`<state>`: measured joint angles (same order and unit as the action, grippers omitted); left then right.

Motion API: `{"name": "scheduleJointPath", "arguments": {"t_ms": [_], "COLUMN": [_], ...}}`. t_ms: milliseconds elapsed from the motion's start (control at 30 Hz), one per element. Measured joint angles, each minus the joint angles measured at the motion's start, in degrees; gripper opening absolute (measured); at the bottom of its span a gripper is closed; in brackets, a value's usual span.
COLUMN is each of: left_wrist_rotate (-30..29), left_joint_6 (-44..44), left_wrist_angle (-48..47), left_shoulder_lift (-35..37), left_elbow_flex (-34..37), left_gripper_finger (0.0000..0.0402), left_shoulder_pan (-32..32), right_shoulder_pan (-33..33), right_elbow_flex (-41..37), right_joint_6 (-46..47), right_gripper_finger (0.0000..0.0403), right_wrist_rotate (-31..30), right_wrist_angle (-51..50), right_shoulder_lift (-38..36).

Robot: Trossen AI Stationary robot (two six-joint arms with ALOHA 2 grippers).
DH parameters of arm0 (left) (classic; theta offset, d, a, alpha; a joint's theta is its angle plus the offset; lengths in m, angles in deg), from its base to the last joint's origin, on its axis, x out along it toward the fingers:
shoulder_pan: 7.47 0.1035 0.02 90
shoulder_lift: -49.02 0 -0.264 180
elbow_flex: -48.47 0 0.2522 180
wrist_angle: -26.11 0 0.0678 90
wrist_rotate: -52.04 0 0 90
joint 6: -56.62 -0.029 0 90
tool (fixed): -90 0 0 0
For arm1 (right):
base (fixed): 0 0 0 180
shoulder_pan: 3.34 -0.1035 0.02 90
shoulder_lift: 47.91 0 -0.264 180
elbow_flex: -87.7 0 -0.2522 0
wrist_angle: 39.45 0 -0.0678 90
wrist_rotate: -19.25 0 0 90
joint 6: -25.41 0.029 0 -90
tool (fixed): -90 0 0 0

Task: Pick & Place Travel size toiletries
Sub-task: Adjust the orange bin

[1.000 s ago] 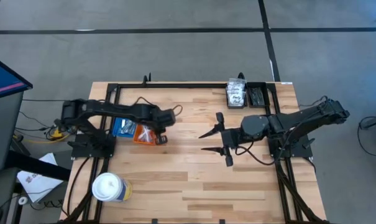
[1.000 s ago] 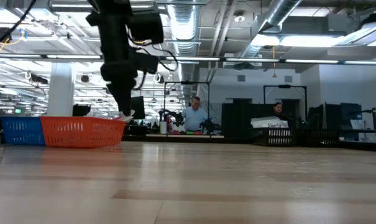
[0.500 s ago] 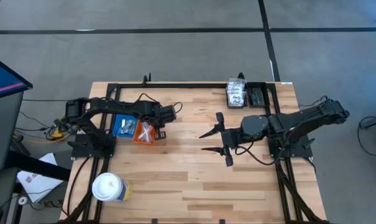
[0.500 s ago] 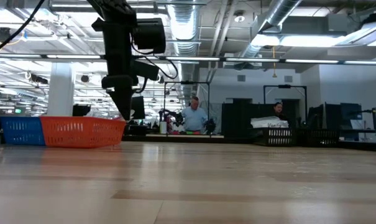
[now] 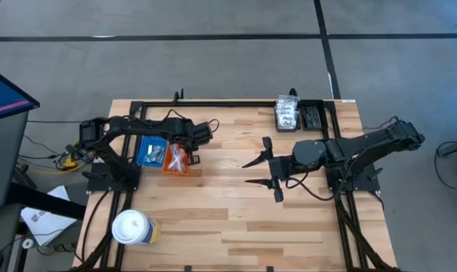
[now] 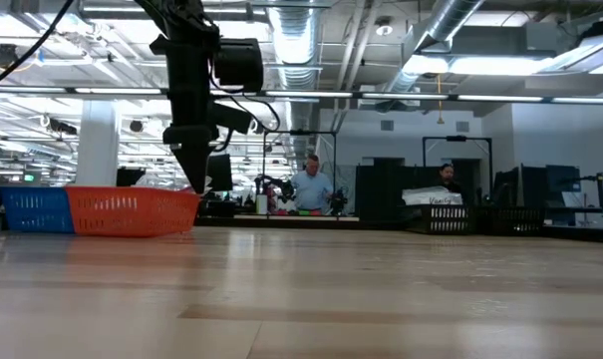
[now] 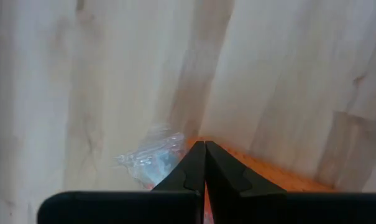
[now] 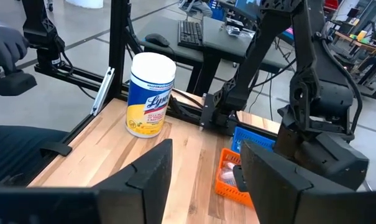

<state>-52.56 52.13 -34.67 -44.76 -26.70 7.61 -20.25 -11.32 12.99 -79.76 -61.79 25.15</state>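
Crinkly clear packet [image 7: 151, 154] lies just beside your left gripper [image 7: 204, 149], fingers pressed together, over the ribbed orange tray [image 5: 177, 160], centre-left.

Even overhead light is bathing my table [image 5: 236, 219] with only soft shadows, ceiling lamps are glaring in the low view, and my left wrist view is blurring.

A pale striped wooden surface [image 5: 236, 219] carries a blue tray [image 5: 147, 153] beside an orange tray [image 5: 175, 161], and a white-and-yellow wipes canister [image 8: 150, 93].
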Motion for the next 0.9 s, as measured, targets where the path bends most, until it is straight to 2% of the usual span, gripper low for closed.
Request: {"name": "scheduleJointPath", "arguments": {"t_ms": [167, 900], "left_wrist_rotate": [2.44, 3.65], "left_joint_6": [-0.67, -2.21], "left_wrist_angle": [0.47, 0.97], "left_shoulder_lift": [0.0, -0.39], "left_elbow_flex": [0.02, 1.52], "left_gripper_finger": [0.0, 0.0], "left_shoulder_pan": [-1.64, -0.53], "right_shoulder_pan": [0.0, 0.0], "right_elbow_flex": [0.0, 0.0], "right_joint_6": [0.0, 0.0], "right_gripper_finger": [0.018, 0.0178], "right_wrist_rotate": [0.0, 0.01], "right_wrist_angle": [0.0, -0.64], "right_shoulder_lift": [0.0, 0.0]}}
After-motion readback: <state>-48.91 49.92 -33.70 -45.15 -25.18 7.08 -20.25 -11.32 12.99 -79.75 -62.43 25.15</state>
